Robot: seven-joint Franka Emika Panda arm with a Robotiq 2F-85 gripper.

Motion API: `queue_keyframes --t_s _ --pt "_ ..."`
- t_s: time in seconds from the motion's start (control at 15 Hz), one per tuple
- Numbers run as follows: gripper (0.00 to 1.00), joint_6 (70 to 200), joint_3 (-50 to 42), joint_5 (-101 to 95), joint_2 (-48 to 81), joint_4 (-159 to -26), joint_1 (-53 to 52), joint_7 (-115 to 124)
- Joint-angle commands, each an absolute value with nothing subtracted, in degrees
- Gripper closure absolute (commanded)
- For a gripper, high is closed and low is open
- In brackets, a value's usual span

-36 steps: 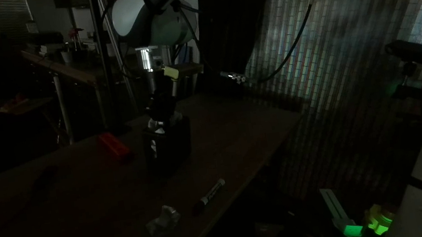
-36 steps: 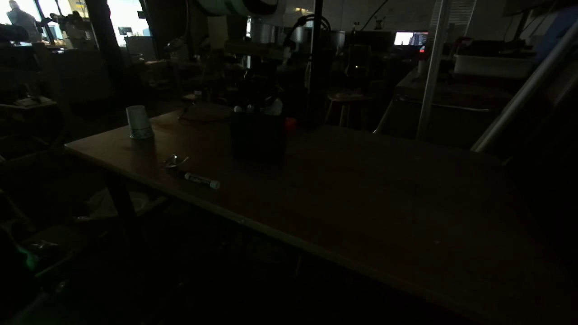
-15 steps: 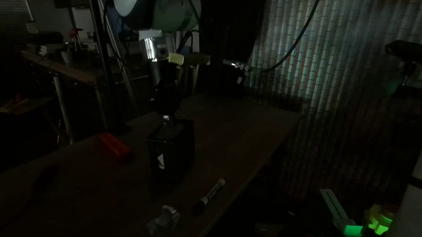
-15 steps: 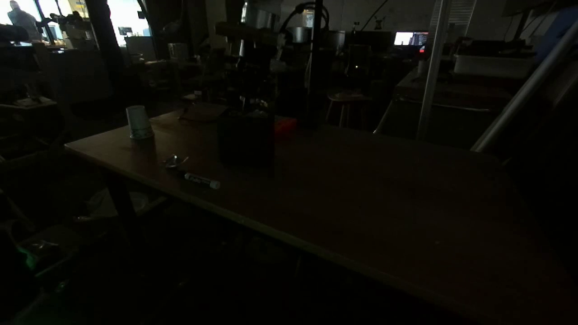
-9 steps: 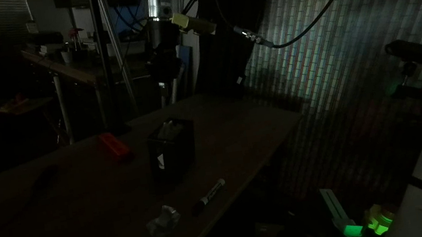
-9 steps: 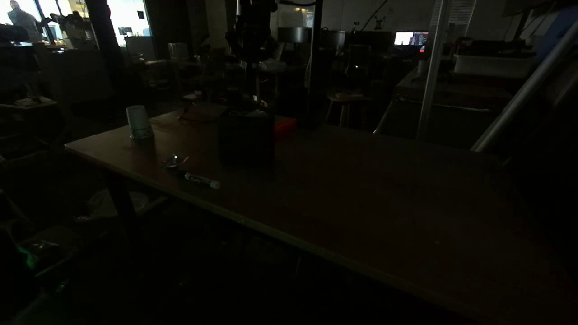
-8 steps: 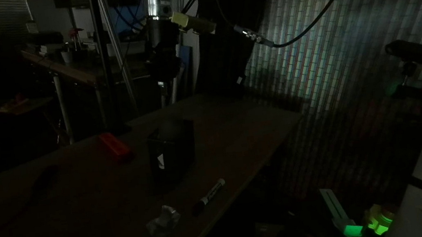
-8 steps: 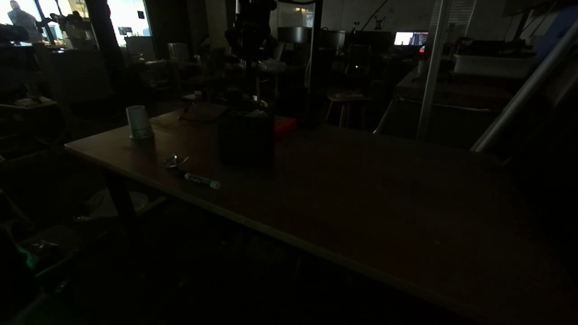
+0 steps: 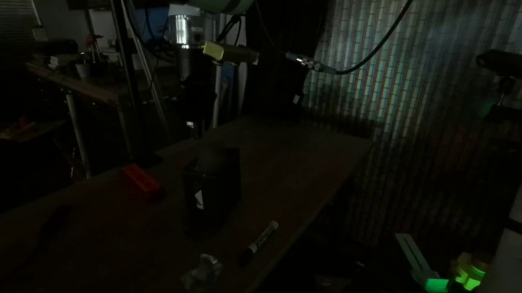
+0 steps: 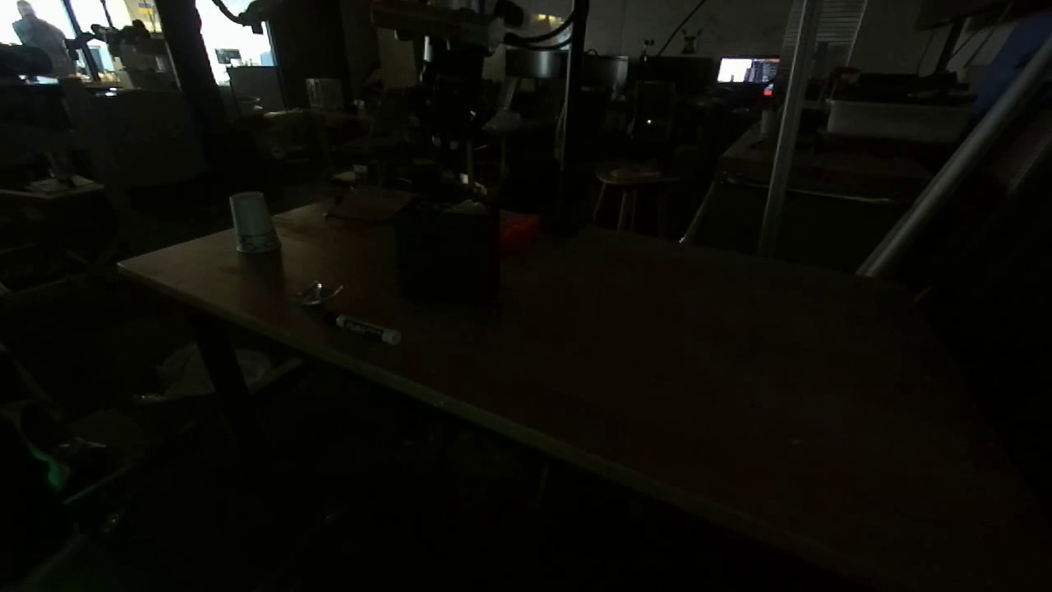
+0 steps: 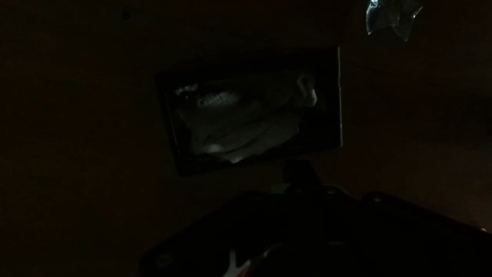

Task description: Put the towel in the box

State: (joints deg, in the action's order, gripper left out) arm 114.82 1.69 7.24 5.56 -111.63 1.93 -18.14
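1. The pincer (image 11: 301, 172) is hovering at five o'clock from the box (image 11: 340, 115) in the wrist view, jaws pressing together, seemingly empty!
2. The towel (image 11: 246, 129) is lying crumpled inside.
3. An off-centre dip would be risking a clipped rim, toppling the box!

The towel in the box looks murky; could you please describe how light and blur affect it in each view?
Wrist view: deep gloom, though the towel shows grey folds and paler patches; in an exterior view, soft blur smears it in the dark box; in an exterior view, only a pale sliver, likely towel, shows above the black box, while the paper cup catches more light.
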Motion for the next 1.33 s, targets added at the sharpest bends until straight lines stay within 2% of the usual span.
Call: queue_keyframes --t_s 0.0,1.27 --pt "0.99 117.20 1.55 8.71 7.69 -112.14 1.65 -19.21" --pt "0.99 117.98 1.23 8.99 13.65 -111.53 3.48 -19.11"
